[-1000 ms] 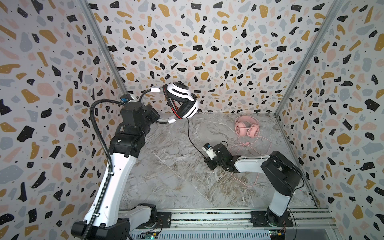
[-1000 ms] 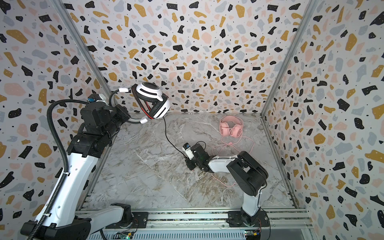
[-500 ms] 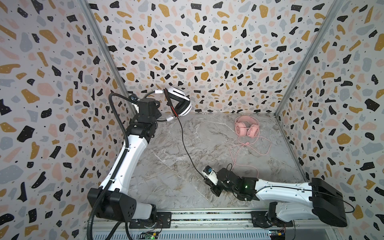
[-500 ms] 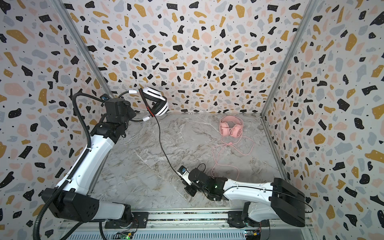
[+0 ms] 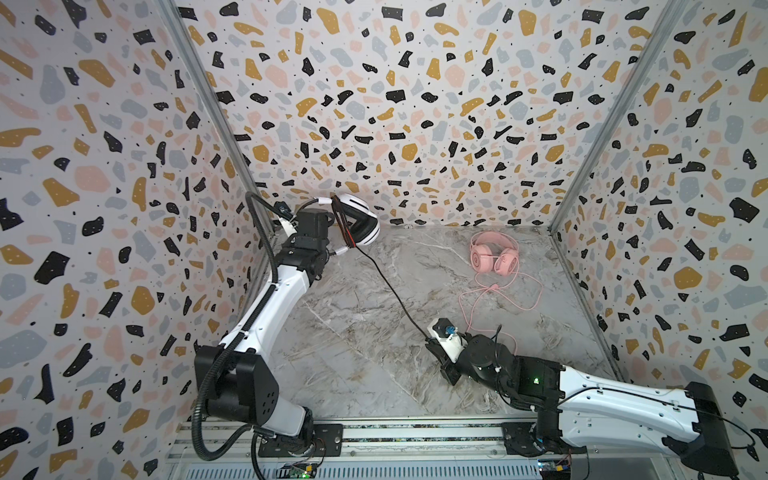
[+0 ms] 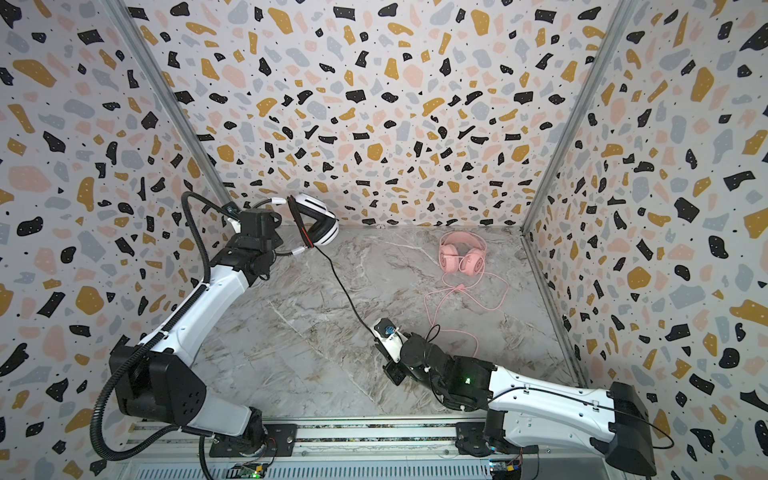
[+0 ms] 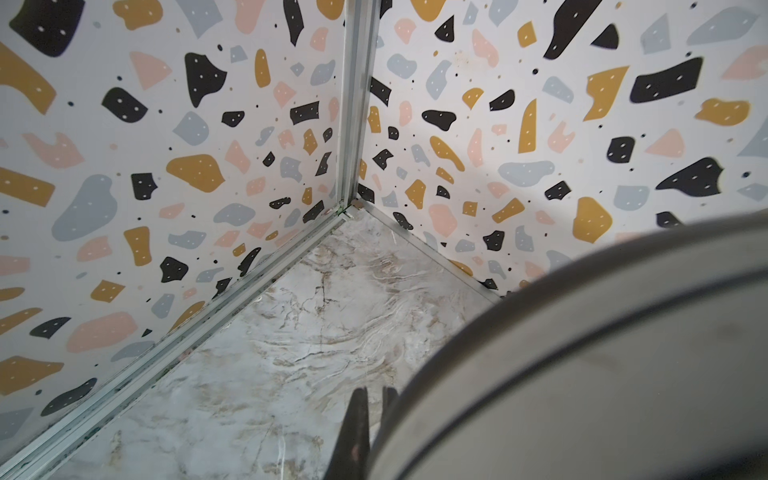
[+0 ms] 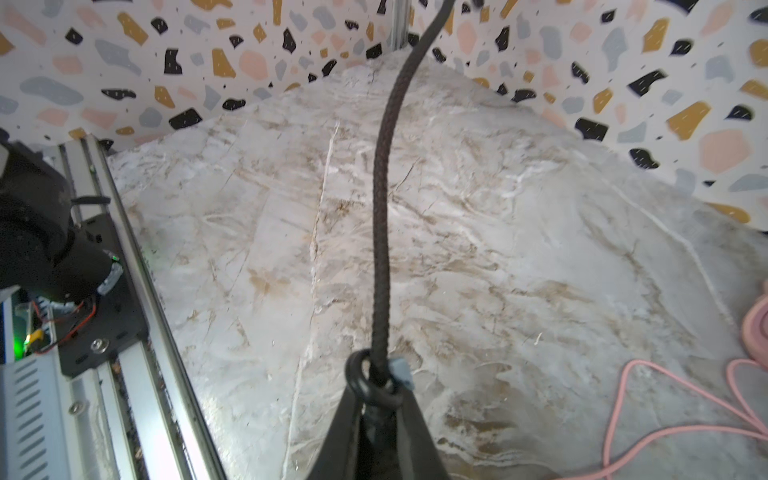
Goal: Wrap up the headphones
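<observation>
1. Marble floor [image 5: 357,316] below, speckled walls [image 5: 415,104] on three sides, both arms reaching in from the front rail [image 5: 415,432].
2. Aloft at the far left corner, on the left arm [image 5: 274,307]: white headset [image 5: 361,226], cups folded together, clear of the floor.
3. Flat on the floor at far right, well apart from both grippers: pink headset [image 5: 494,259], untouched, with pink cable [image 5: 524,308] loose in loops trailing toward the right arm [image 5: 602,399].
4. From the white headset down to front middle: black cable [image 8: 379,208], one nearly straight diagonal, rising off the floor, little slack.
5. Left gripper [image 7: 374,395]: pressed together; judged to be clamping the white headset, though contact hidden behind the headset's bulk in the wrist view.
6. Right gripper [image 8: 376,388]: pinching the black cable, small black ring [image 8: 356,382] right at the tips.
7. Judged next: winding. Up and away to the far left of the right jaws, along the cable's own line: the white headset. Left arm nearer, as holder; right arm as mover, carrying the pinched stretch back up that line and round the cups. Risk: snagging the pink loops just behind the right wrist.
</observation>
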Controlling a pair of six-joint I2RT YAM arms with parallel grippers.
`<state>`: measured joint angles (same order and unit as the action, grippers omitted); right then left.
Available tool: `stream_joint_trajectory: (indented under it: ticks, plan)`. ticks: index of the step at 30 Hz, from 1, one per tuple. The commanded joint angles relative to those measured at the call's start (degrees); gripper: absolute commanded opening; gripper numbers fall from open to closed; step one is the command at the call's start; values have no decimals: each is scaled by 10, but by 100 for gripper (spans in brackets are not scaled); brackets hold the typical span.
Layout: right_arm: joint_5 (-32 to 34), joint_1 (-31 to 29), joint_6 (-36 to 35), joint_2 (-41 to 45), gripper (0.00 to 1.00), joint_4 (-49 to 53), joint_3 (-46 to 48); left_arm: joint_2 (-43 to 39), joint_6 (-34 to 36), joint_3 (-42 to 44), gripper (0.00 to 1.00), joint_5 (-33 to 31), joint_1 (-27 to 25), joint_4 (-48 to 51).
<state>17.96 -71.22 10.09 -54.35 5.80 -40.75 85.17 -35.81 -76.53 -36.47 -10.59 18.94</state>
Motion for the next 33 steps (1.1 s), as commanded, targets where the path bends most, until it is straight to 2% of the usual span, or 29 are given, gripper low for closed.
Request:
stream_joint_trajectory:
  ticks: [1,5,11,17,21,27,33]
  plan:
    - [43,-1,-39,9,0,12,-47,-26,-27,31,0,-35,-10,-71]
    - [61,4,-65,10,0,-2,-72,-24,17,61,0,-81,-36,-66]
    - [84,32,-95,10,0,-7,-117,-25,40,106,0,-106,-67,-72]
    - [74,77,-125,28,0,-11,-157,-31,69,133,0,-157,-123,-64]
    - [66,104,-126,39,0,-21,-167,-43,88,154,0,-156,-156,-63]
    - [37,156,-118,28,0,-54,-167,-95,133,216,0,-18,-183,-84]
    - [-32,236,-90,-4,0,-86,-178,-157,196,295,0,157,-190,-130]
